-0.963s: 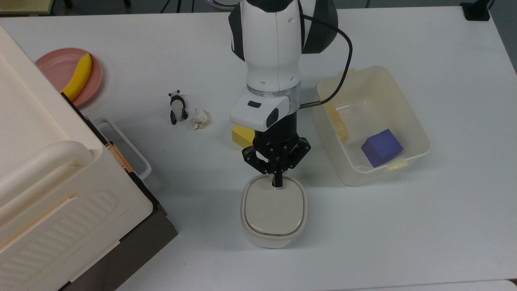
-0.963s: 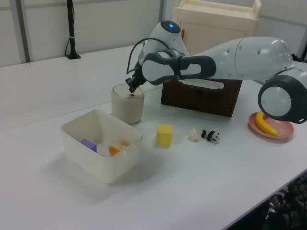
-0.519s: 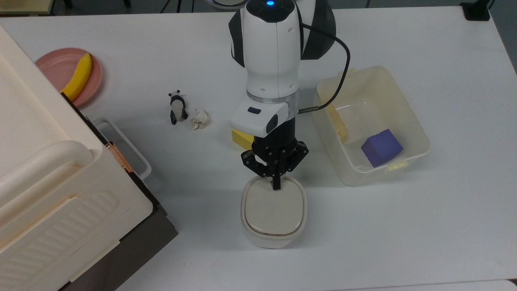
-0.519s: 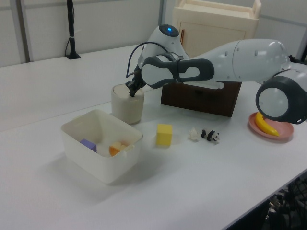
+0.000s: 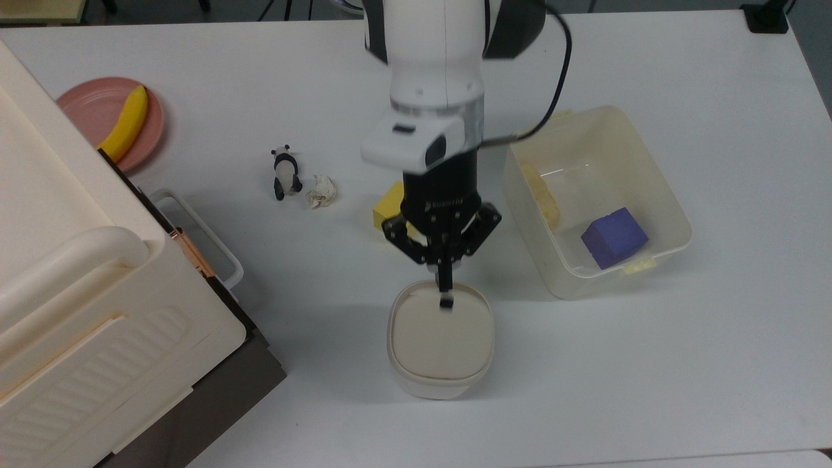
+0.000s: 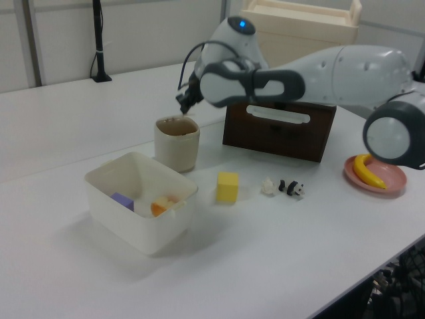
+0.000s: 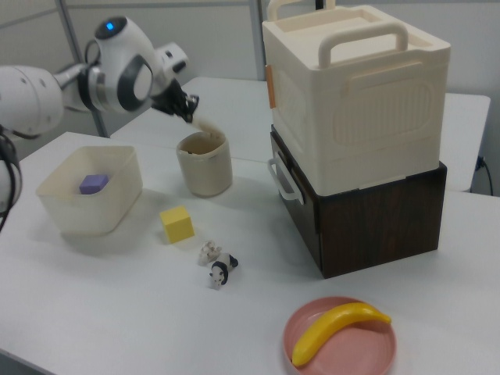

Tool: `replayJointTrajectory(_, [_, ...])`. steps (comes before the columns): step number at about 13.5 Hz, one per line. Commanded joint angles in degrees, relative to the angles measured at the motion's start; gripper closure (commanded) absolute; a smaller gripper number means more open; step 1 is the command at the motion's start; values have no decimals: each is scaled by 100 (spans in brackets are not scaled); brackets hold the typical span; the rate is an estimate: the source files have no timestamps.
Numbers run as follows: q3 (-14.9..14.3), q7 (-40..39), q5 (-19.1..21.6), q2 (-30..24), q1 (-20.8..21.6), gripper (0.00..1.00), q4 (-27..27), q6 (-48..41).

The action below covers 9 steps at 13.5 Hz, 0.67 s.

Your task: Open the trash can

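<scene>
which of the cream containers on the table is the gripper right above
The small rounded trash can: the gripper hangs over its rim. The clear tub holding the purple block and the big ribbed box sit off to either side.

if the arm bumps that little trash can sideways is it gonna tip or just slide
Probably slide. The trash can looks squat, with a wide rounded-square base flat on the table. It looks like thin plastic, so likely light and easily shoved. With the lid tilted up at one edge near the gripper, a high hit there might rock it.
</scene>
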Motion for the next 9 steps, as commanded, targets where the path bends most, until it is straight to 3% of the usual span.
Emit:
replayJointTrajectory(1, [18,-22,36,-1120,14,84,-582,-977])
replayJointTrajectory(2, [1,13,18,-1348,14,29,-582,-1616])
replayJointTrajectory(3, [1,109,-34,-1507,14,0,-599,-2048])
replayJointTrajectory(9, [-122,810,-175,-2253,-82,0,-617,-4721])
